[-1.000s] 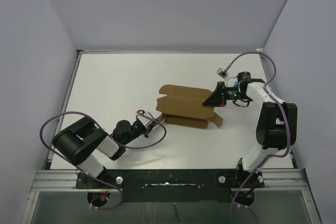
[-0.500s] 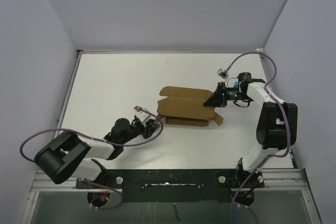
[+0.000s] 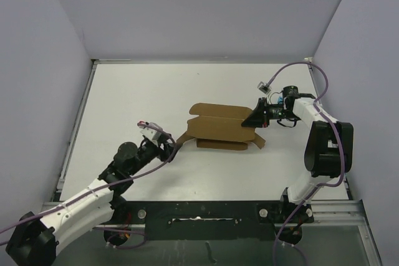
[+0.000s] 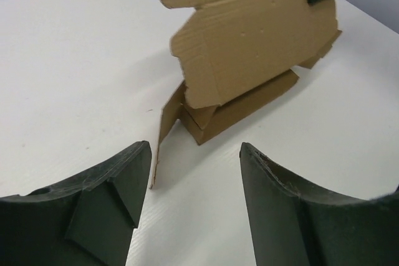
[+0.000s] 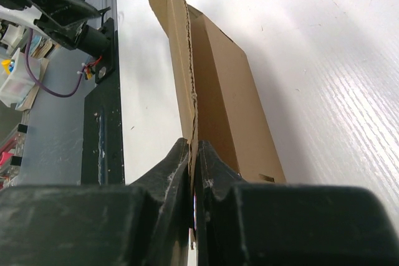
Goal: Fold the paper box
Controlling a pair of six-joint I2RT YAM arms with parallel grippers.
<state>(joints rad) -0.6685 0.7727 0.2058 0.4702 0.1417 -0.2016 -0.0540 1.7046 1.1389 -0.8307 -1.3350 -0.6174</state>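
Observation:
The paper box [image 3: 218, 128] is a brown, partly folded cardboard sheet in the middle of the white table, with one panel raised and flaps hanging down. My right gripper [image 3: 255, 118] is shut on the raised panel's right edge. In the right wrist view the gripper [image 5: 193, 147] pinches that thin cardboard edge [image 5: 187, 60]. My left gripper [image 3: 169, 147] is open just left of the box, nothing between its fingers. In the left wrist view the gripper [image 4: 195, 154] faces the box [image 4: 249, 48], and a low flap [image 4: 167, 123] ends close to the left fingertip [image 4: 134, 166].
Grey walls [image 3: 56, 60] close in the table on three sides. A black rail [image 3: 199, 213] with the arm bases runs along the near edge. Purple cables [image 3: 312, 76] loop from both arms.
My left gripper has gone from shut to open and has drawn back a little to the left of the box's low flap, its arm rising higher. The right gripper keeps its hold.

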